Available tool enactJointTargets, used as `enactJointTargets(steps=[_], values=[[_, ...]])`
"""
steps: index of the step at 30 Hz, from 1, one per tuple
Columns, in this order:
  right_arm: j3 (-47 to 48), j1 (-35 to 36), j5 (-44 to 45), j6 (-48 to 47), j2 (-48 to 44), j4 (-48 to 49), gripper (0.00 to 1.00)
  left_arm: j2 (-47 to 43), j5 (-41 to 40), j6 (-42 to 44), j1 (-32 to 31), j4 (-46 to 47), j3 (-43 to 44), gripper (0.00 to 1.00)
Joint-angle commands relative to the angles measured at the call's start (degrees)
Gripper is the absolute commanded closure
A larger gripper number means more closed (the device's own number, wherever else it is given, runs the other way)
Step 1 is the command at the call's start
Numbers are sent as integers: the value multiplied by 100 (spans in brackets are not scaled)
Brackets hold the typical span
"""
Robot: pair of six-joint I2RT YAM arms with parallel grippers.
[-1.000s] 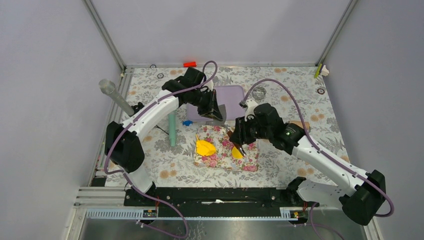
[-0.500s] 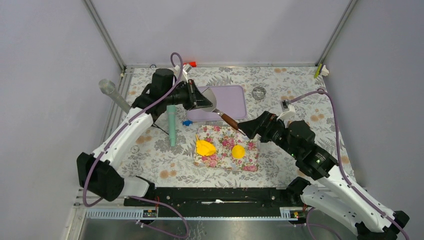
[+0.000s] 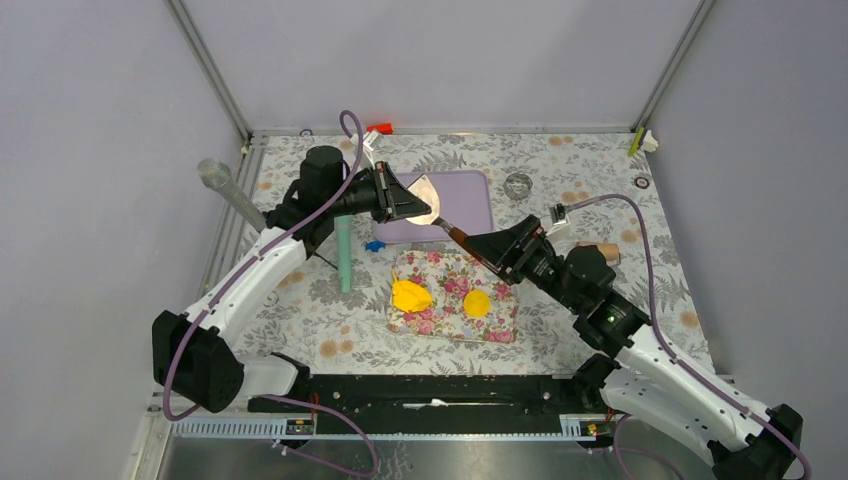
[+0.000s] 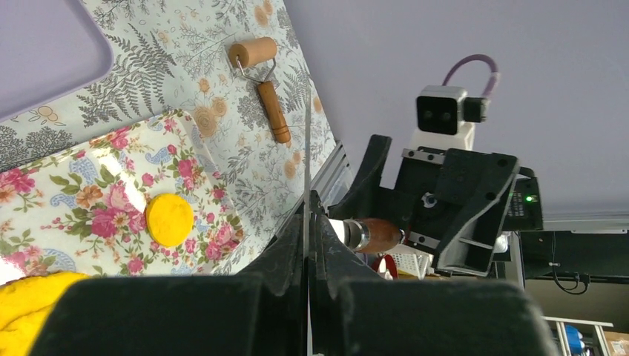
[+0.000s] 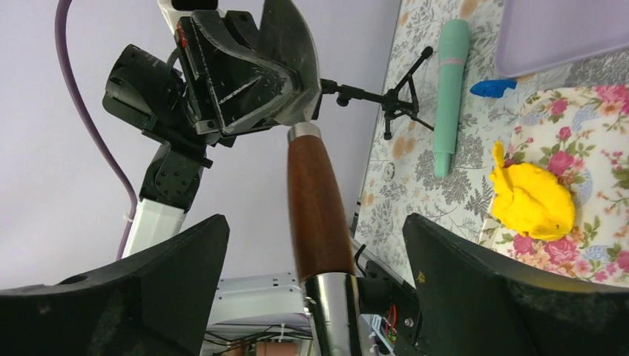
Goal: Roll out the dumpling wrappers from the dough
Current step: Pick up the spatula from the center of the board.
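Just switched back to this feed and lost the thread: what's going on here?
It looks like a mid-air handover. The left gripper is shut on the metal blade of a scraper. The right gripper is open, its fingers either side of the wooden handle, not gripping. On the floral tray lie the dough and one round wrapper, untouched.

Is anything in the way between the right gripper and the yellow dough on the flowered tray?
Yes: the scraper, held at its blade by the left gripper, has its wooden handle between the right gripper's open fingers. The dough itself lies uncovered on the tray.
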Motion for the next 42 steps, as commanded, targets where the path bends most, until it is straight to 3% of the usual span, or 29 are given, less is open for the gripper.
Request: enactJointTargets(steps=[1, 7, 19, 25, 32, 37, 42], values=[[-320, -16, -222, 664, 25, 1014, 8, -261, 202, -179, 12, 720, 5, 100], [-509, -15, -219, 838, 15, 1378, 32, -223, 275, -199, 12, 744, -5, 100], [-433, -20, -223, 766, 201, 1687, 45, -252, 305, -292, 13, 936, -243, 100], [-515, -20, -335, 918, 422, 2087, 49, -277, 169, -214, 20, 777, -300, 100], [-461, -30, -292, 910, 504, 1920, 59, -348, -49, 23, 21, 441, -251, 100], [-634, -22, -265, 1072, 537, 2035, 86, -402, -366, 784, 14, -616, 156, 100], [-704, -21, -285, 1131, 563, 2086, 100, -402, -418, 980, 14, -880, 264, 100]])
